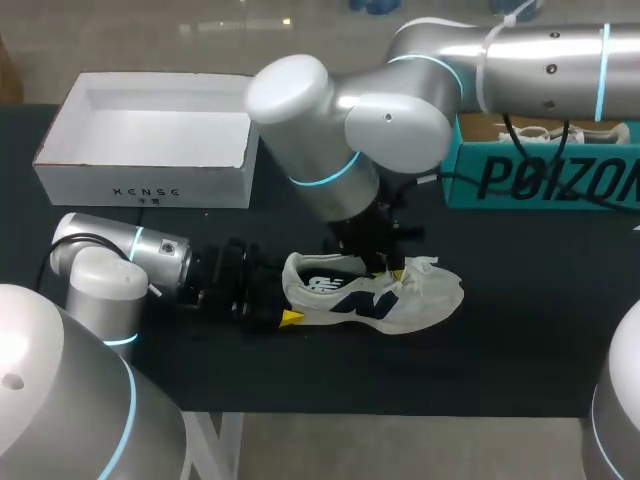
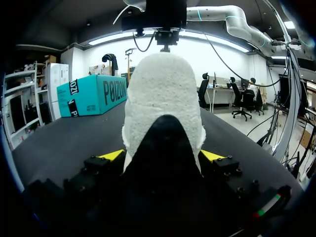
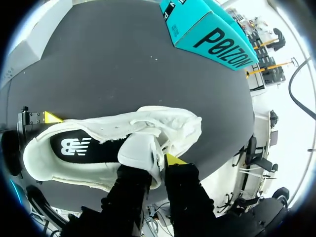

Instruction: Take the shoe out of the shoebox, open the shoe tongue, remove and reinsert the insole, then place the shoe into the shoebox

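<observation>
White mesh shoe sits upright on the black table, well apart from the open white shoebox. My left pincer clamps its heel from both sides, while my right pincer is closed on the tongue. The tongue should peel gently toeward, heel held firm, until the insole lies exposed.

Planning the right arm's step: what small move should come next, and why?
Probably lift the tongue a little further toward the toe. The right gripper pinches it, the left gripper clamps the shoe at the heel, and the insole is only partly uncovered.
</observation>
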Tool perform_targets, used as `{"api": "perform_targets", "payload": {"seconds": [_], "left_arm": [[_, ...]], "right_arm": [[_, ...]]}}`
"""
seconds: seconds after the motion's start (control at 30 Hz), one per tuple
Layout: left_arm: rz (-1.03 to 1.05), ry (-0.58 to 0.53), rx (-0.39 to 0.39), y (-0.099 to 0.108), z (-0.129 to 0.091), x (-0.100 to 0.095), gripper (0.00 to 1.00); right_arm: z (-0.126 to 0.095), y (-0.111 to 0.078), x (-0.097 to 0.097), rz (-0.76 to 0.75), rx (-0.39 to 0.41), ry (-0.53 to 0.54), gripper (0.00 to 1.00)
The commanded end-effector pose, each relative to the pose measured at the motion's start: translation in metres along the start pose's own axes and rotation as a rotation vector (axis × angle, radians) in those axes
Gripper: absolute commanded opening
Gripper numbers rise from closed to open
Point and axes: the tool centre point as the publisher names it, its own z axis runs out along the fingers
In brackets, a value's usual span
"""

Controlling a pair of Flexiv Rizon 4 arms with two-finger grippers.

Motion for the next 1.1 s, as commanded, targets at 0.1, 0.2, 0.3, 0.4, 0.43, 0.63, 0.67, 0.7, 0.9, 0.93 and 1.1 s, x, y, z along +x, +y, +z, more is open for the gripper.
{"api": "perform_targets", "payload": {"seconds": [0.1, 0.2, 0.3, 0.4, 0.43, 0.63, 0.67, 0.7, 0.9, 0.93, 1.1], "left_arm": [[0.001, -0.001, -0.004, 0.005, 0.001, 0.0, 0.0], [0.001, -0.001, -0.004, 0.005, 0.001, 0.0, 0.0], [0.001, -0.001, -0.004, 0.005, 0.001, 0.0, 0.0], [0.001, -0.001, -0.004, 0.005, 0.001, 0.0, 0.0], [0.001, -0.001, -0.004, 0.005, 0.001, 0.0, 0.0], [0.001, -0.001, -0.004, 0.005, 0.001, 0.0, 0.0], [0.001, -0.001, -0.004, 0.005, 0.001, 0.0, 0.0], [0.001, -0.001, -0.004, 0.005, 0.001, 0.0, 0.0], [0.001, -0.001, -0.004, 0.005, 0.001, 0.0, 0.0], [0.001, -0.001, -0.004, 0.005, 0.001, 0.0, 0.0], [0.001, -0.001, -0.004, 0.005, 0.001, 0.0, 0.0]], "right_arm": [[-0.002, 0.0, -0.008, 0.313, -0.016, 0.022, 0.04], [-0.004, 0.006, -0.009, 0.31, -0.017, 0.023, 0.03], [-0.004, 0.011, -0.011, 0.304, -0.015, 0.022, 0.0], [-0.006, 0.013, -0.019, 0.323, -0.02, 0.031, 0.0], [-0.007, 0.013, -0.023, 0.328, -0.02, 0.038, 0.0], [-0.006, 0.009, -0.041, 0.377, -0.004, 0.085, 0.0], [-0.005, 0.008, -0.043, 0.388, 0.002, 0.093, 0.0], [-0.005, 0.007, -0.045, 0.395, 0.001, 0.108, 0.01], [-0.007, 0.007, -0.045, 0.397, 0.003, 0.15, 0.38], [-0.009, 0.007, -0.045, 0.393, -0.001, 0.16, 0.44], [-0.018, 0.014, -0.04, 0.363, -0.008, 0.159, 0.5]]}}
